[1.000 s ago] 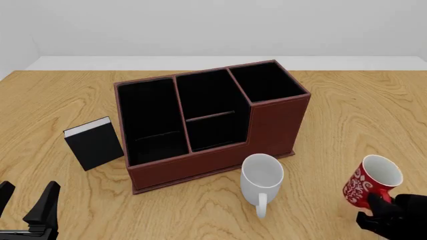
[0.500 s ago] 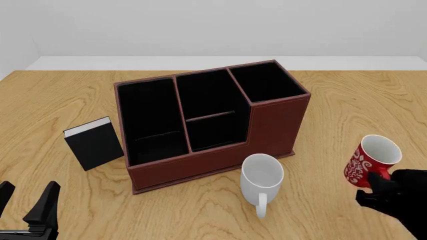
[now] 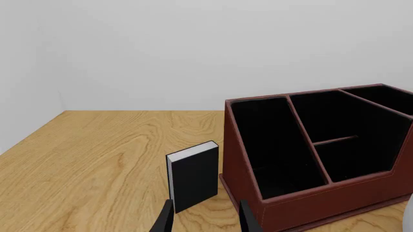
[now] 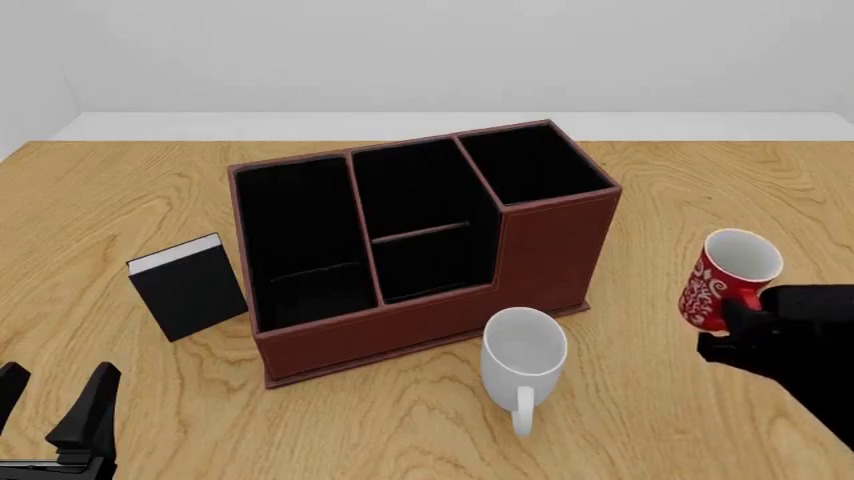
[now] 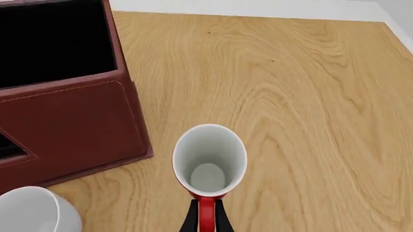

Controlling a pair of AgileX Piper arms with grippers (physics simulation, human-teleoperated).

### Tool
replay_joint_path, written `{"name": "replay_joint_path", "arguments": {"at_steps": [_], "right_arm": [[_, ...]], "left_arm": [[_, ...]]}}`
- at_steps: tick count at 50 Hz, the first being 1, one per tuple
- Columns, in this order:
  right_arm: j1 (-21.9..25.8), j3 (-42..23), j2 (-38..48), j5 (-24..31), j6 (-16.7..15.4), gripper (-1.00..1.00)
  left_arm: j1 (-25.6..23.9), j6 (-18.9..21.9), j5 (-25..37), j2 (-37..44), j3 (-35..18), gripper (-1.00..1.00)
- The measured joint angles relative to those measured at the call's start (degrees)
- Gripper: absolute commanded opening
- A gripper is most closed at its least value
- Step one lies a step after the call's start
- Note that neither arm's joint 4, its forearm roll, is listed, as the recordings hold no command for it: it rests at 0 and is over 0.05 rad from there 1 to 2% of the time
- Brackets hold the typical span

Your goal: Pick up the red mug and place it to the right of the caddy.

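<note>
The right gripper (image 4: 738, 322) is holding the red mug (image 4: 722, 279) by its handle, its fingers (image 5: 191, 218) pinching shut on either side of the red handle, as the right wrist view is showing plainly. In the front view the mug is sitting upright above the wooden worktop (image 4: 667, 200), to the right of the caddy (image 4: 416, 240) and apart from it; whether its base is touching the wood I cannot tell. The wrist view is looking straight down into the mug's white interior (image 5: 209, 161), with the caddy's reddish-brown end wall (image 5: 71, 121) close beside it and a slice of the white mug (image 5: 36, 210) near the caddy's corner.

The front view is giving what the wrist views are missing: the white mug (image 4: 522, 358) is standing just in front of the caddy's taller end, handle pointing toward the camera, between the caddy and the red mug. The black book (image 4: 188, 286) is standing on edge just beside the caddy's left end.

The left gripper (image 4: 56, 415) is waiting at the near left edge with its fingers (image 3: 164, 220) spread apart and nothing between them. Its own camera is showing the book (image 3: 193, 176) near the caddy's (image 3: 310, 159) low black-lined compartments.
</note>
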Motion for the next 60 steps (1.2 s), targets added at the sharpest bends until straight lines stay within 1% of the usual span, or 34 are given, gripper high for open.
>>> {"name": "replay_joint_path", "arguments": {"at_steps": [11,31,47,60], "right_arm": [[0.86,-3.24,6.46,-3.49,-1.12,-1.0],[1.87,-7.92,17.56,-9.77,-2.07,-1.0],[2.51,-12.55,25.38,-12.85,-2.87,-1.0],[3.44,-16.81,31.21,-13.86,-3.39,-1.0]], "left_arm": [[0.0,0.0,0.0,0.0,0.0,1.0],[0.0,0.0,0.0,0.0,0.0,1.0],[0.0,0.0,0.0,0.0,0.0,1.0],[0.0,0.0,0.0,0.0,0.0,1.0]]}}
